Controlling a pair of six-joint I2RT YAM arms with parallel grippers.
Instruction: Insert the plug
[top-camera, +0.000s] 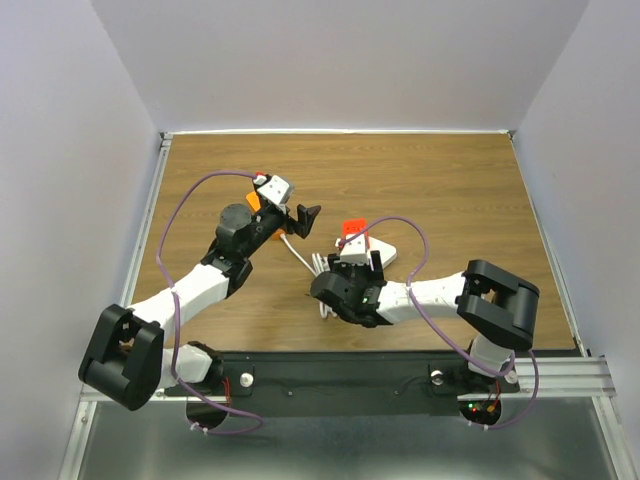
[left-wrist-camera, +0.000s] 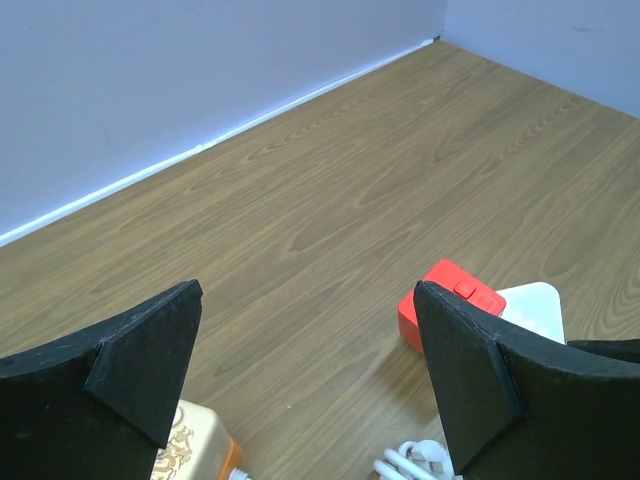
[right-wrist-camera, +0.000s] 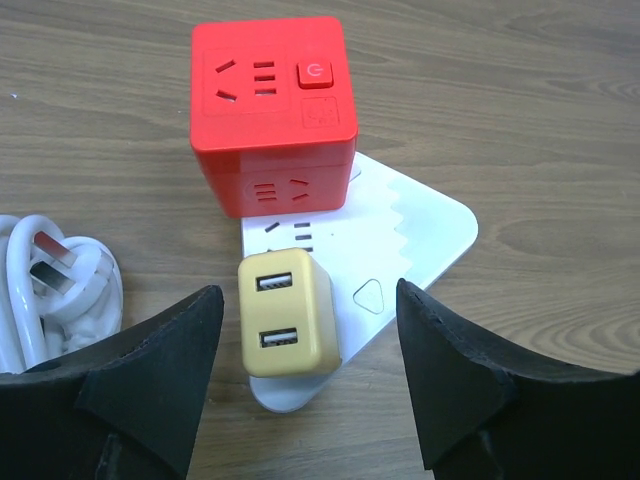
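Observation:
A yellow two-port USB charger plug (right-wrist-camera: 290, 315) stands upright on the near end of a white power strip (right-wrist-camera: 410, 225), seemingly seated in it. A red cube socket (right-wrist-camera: 272, 110) sits at the strip's far end. My right gripper (right-wrist-camera: 310, 335) is open, with one finger on each side of the yellow plug and not touching it. In the top view the right gripper (top-camera: 358, 262) hovers over the strip (top-camera: 385, 250), next to the red cube (top-camera: 352, 228). My left gripper (top-camera: 303, 215) is open and empty, left of the cube. In the left wrist view the left gripper (left-wrist-camera: 310, 345) is above bare wood.
A white three-pin plug (right-wrist-camera: 55, 270) with its coiled white cable (top-camera: 300, 252) lies left of the strip; the plug also shows in the left wrist view (left-wrist-camera: 425, 462). A cream and orange object (left-wrist-camera: 195, 450) lies under the left finger. Purple-white walls enclose the wooden table (top-camera: 450, 190).

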